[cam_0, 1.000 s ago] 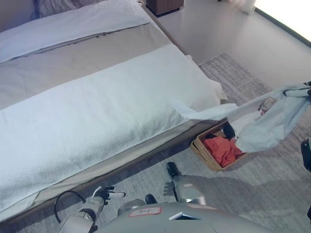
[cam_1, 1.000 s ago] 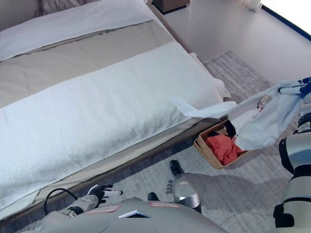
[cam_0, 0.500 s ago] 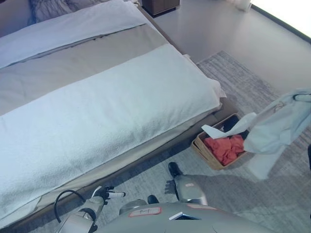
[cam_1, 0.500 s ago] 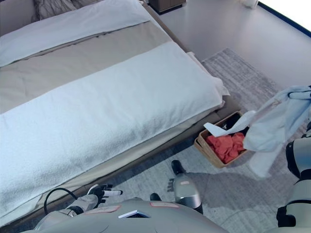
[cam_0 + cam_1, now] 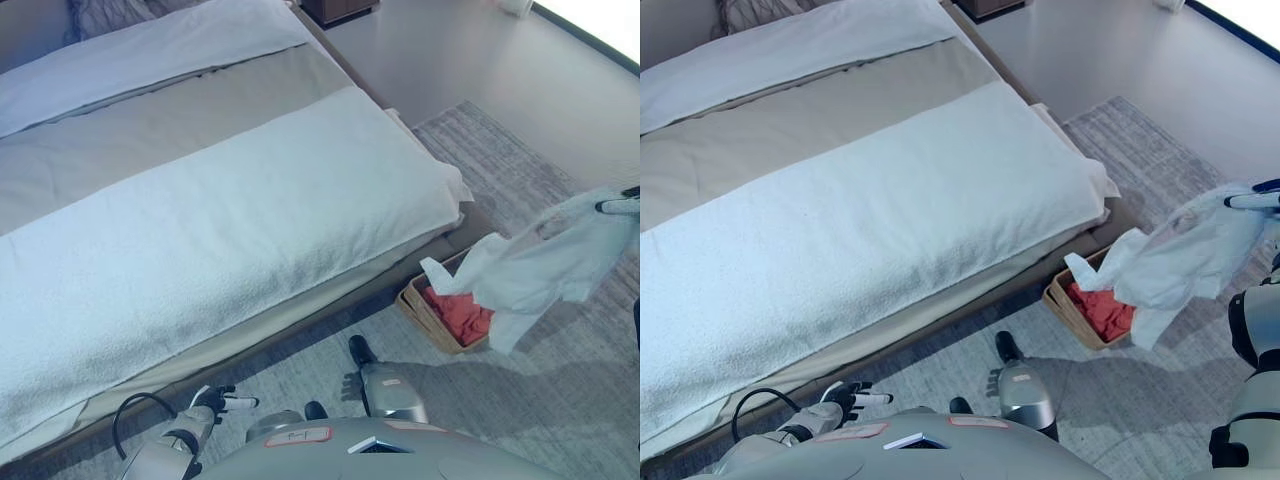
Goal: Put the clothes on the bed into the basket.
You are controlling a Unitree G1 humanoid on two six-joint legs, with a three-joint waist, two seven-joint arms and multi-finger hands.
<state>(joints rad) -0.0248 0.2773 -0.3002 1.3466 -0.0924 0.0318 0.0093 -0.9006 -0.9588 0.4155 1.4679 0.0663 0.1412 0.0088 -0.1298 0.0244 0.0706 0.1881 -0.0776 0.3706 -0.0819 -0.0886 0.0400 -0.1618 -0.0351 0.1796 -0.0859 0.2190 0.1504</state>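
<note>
The right hand (image 5: 1258, 200) is up at the far right edge, over the rug (image 5: 520, 180), and a pale shirt (image 5: 545, 262) hangs from it. The cloth bunches right at the fingers, which seem to be pinching its top edge, though only a sliver of the hand shows, so the grip is hard to make out fully. From there the shirt drapes down and toward the bed (image 5: 200, 200), its lower folds dangling over the far side of the basket (image 5: 425, 318) and covering part of its opening. One loose flap hangs just above the basket's near rim.

The basket sits on the rug beside the foot corner of the bed. Inside it lies a red garment (image 5: 462, 315), partly hidden under the hanging shirt.

The left hand (image 5: 848, 396) is low at the bottom left, near the bed's edge, well apart from the basket. Its fingers are loosely spread and hold nothing.

A white blanket (image 5: 230, 230) lies flat across the bed.
</note>
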